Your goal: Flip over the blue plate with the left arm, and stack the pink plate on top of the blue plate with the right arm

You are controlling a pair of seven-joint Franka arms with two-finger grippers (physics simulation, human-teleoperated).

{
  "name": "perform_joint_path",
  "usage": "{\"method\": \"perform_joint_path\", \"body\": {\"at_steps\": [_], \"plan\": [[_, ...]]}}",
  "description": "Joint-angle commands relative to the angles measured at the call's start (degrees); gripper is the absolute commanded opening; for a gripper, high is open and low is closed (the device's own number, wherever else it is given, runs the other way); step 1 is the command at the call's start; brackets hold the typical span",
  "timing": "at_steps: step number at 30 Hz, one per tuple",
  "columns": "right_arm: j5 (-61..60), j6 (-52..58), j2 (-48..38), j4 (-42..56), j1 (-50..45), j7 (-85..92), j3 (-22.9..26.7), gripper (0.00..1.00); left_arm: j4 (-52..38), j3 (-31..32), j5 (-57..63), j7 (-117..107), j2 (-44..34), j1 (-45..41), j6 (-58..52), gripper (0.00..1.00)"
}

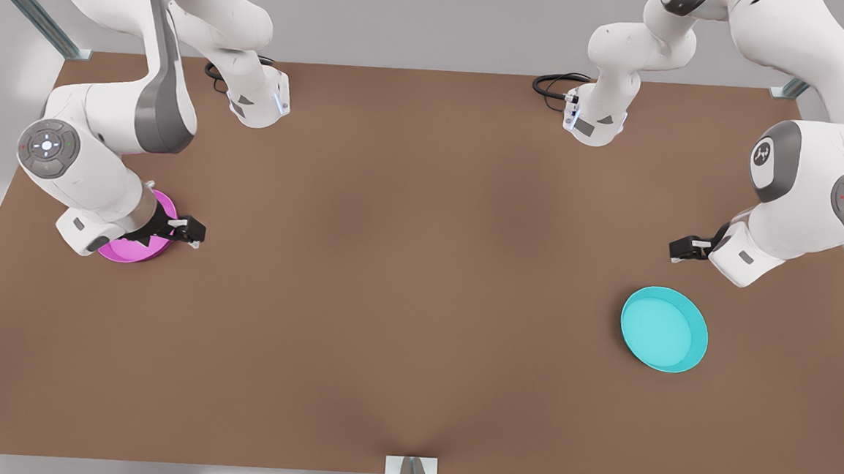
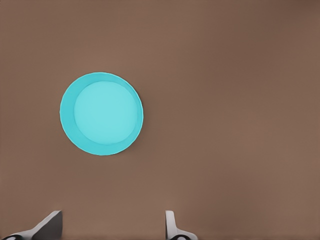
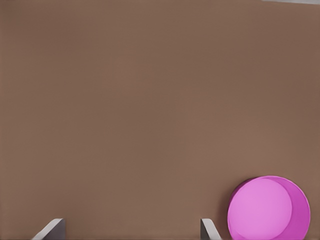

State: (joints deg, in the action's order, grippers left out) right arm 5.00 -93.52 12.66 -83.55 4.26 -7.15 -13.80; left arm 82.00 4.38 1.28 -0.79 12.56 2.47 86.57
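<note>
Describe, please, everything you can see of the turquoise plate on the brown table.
The round, shallow turquoise plastic plate is plain, with a flat, lighter base and a low rim around it. It lies open side up, not yet flipped, on the brown table toward the front view's right. Nothing touches it but the table. The left gripper hovers close beside it, jaws open and holding nothing, and its wrist camera looks down on the plate.

Left gripper [image 1: 681,249] at the front view's right, pointing down above the table, fingers [image 2: 50,225] spread apart. Right gripper [image 1: 191,232] at the front view's left, low, fingers [image 3: 50,227] likewise apart.
</note>
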Motion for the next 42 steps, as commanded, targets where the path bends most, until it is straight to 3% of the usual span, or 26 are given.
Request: {"method": "perform_joint_path", "body": {"at_steps": [1, 3, 6, 9, 13, 16, 21, 30, 35, 36, 39, 42], "plan": [[0.0, 0.0, 0.0, 0.1, 0.1, 0.0, 0.0, 1.00, 0.0, 0.3, 0.0, 0.0, 0.0, 0.0, 0.0, 1.00], [-0.2, 0.0, 0.9, -0.1, -0.9, -0.6, 0.0, 1.00, 0.0, 1.4, -0.1, 0.4, 1.9, 4.1, 0.0, 1.00], [-0.2, 0.4, 2.1, -3.1, 0.5, -0.8, -0.1, 1.00, -0.2, 1.7, -6.8, 0.6, 12.1, 14.9, 5.2, 1.00], [-0.6, -4.6, 0.0, -14.6, 6.1, 0.1, -0.6, 1.00, -0.2, 5.9, -9.8, 4.7, 20.9, 22.0, 16.6, 1.00], [-4.2, -8.9, -0.9, -20.6, 16.7, 8.6, -0.7, 1.00, -0.2, 7.3, -12.0, 11.6, 26.7, 25.4, 23.2, 1.00], [-5.7, -14.9, -9.7, -32.5, 18.4, 9.2, -0.6, 1.00, -0.1, 7.3, -11.9, 17.5, 29.7, 27.7, 25.7, 1.00], [-5.7, -17.4, -4.9, -30.3, 24.2, 17.6, -0.6, 1.00, 7.2, 7.1, -12.2, 30.1, 29.1, 30.5, 32.8, 1.00], [-5.6, -12.7, 10.2, -15.1, 32.7, 29.1, -0.5, 1.00, 7.5, 6.9, -17.4, 29.8, 31.6, 30.4, 34.4, 1.00], [-5.3, -10.3, 13.0, -9.4, 27.8, 28.4, -0.6, 1.00, 7.4, 6.9, -18.9, 29.9, 32.4, 30.3, 34.9, 1.00], [-5.1, -9.7, 12.7, -9.1, 24.8, 28.4, -0.6, 1.00, 7.4, 6.9, -18.9, 29.9, 32.6, 30.2, 35.3, 0.94], [-5.4, -7.0, 12.7, -9.1, 19.9, 27.9, -0.6, 1.00, 7.4, 6.9, -18.9, 29.9, 32.8, 30.2, 35.3, 0.60], [-5.4, -5.7, 12.9, -7.9, 16.5, 24.2, -0.6, 1.00, 7.4, 6.8, -18.9, 29.9, 33.1, 30.2, 35.3, 0.54]]}}
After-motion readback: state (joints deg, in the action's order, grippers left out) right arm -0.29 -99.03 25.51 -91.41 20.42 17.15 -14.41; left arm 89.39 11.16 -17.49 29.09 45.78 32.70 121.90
